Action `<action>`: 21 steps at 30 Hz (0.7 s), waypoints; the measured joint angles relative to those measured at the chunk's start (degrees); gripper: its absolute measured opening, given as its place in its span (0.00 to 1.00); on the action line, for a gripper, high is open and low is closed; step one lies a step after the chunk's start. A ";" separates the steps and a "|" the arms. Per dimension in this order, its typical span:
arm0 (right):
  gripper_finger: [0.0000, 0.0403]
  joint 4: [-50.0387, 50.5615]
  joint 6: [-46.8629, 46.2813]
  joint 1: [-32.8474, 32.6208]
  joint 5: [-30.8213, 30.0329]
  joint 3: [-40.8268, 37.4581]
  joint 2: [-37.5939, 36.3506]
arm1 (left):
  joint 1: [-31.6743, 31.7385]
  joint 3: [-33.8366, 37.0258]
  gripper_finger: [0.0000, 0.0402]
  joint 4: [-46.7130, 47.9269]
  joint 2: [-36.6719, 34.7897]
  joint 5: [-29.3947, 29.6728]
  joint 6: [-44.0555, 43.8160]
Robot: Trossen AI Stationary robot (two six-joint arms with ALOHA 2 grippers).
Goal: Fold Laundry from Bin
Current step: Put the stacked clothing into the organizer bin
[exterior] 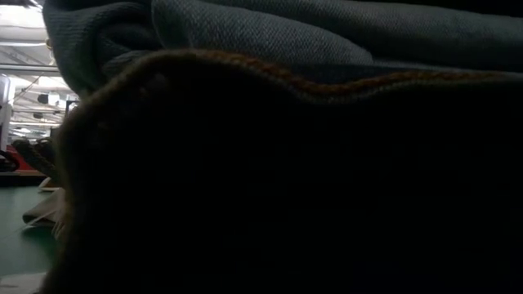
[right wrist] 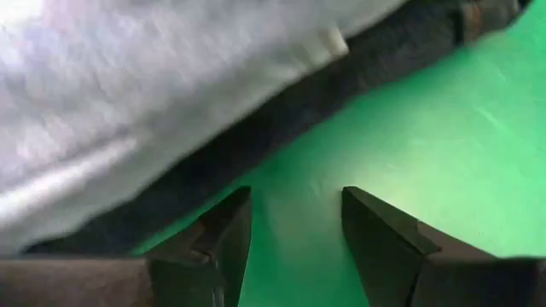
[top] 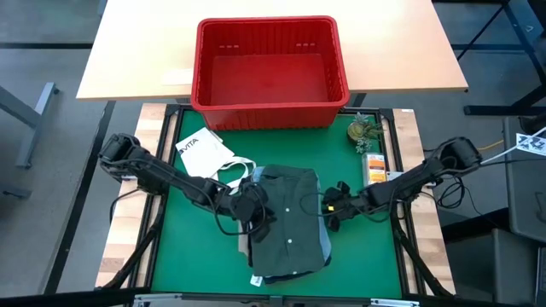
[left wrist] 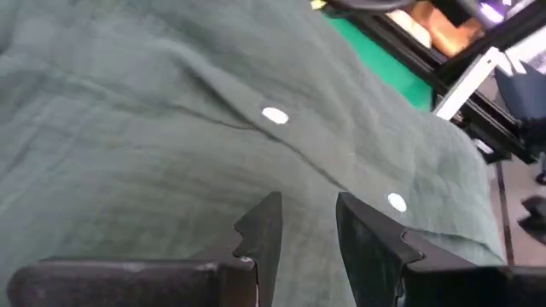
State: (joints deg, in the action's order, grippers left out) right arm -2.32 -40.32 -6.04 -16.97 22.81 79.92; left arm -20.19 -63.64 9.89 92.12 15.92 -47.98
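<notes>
The laundry is a pile in the middle of the green mat. A dark olive-green buttoned shirt [top: 288,217] lies on top, with blue jeans [top: 326,247] showing under its right edge. The red bin [top: 269,72] stands on the wooden table at the far side. My left gripper [left wrist: 303,228] is open, slanting down over the shirt's left part [left wrist: 213,128], with nothing between its fingers. My right gripper [right wrist: 294,230] is open just above the mat beside the pile's right edge, where a grey piece [right wrist: 128,94] lies on dark cloth [right wrist: 281,111].
A white tote bag [top: 217,162] lies left of the pile. A small green potted plant and an orange box [top: 374,166] sit at the mat's far right. In the low view, dark jeans cloth with an orange seam [exterior: 286,204] fills the picture.
</notes>
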 joint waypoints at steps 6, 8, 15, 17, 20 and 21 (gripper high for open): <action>0.46 -7.51 0.00 0.07 0.09 -0.04 2.08 | 0.48 0.00 0.27 2.18 -0.02 -1.48 -4.66; 0.46 -10.92 0.05 0.07 0.38 -0.04 2.59 | 0.47 0.00 0.27 4.68 -0.02 -2.79 -7.05; 0.46 -20.81 0.26 0.07 6.12 -0.08 3.76 | 0.45 -0.02 0.27 16.06 -0.02 -8.02 -14.96; 0.46 -22.94 0.26 -0.02 6.80 -0.07 3.76 | 0.44 -0.02 0.27 18.96 -0.02 -8.73 -16.44; 0.46 -27.00 0.34 0.02 7.65 -0.07 3.76 | 0.44 -0.02 0.27 20.80 -0.02 -8.88 -17.93; 0.46 -27.86 0.72 0.02 7.67 -0.07 3.76 | 0.44 -0.02 0.27 20.90 -0.02 -8.90 -17.98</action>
State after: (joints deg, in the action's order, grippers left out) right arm -30.18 -39.60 -6.02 -9.30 22.74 83.68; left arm -19.75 -63.66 30.79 92.09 7.03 -65.95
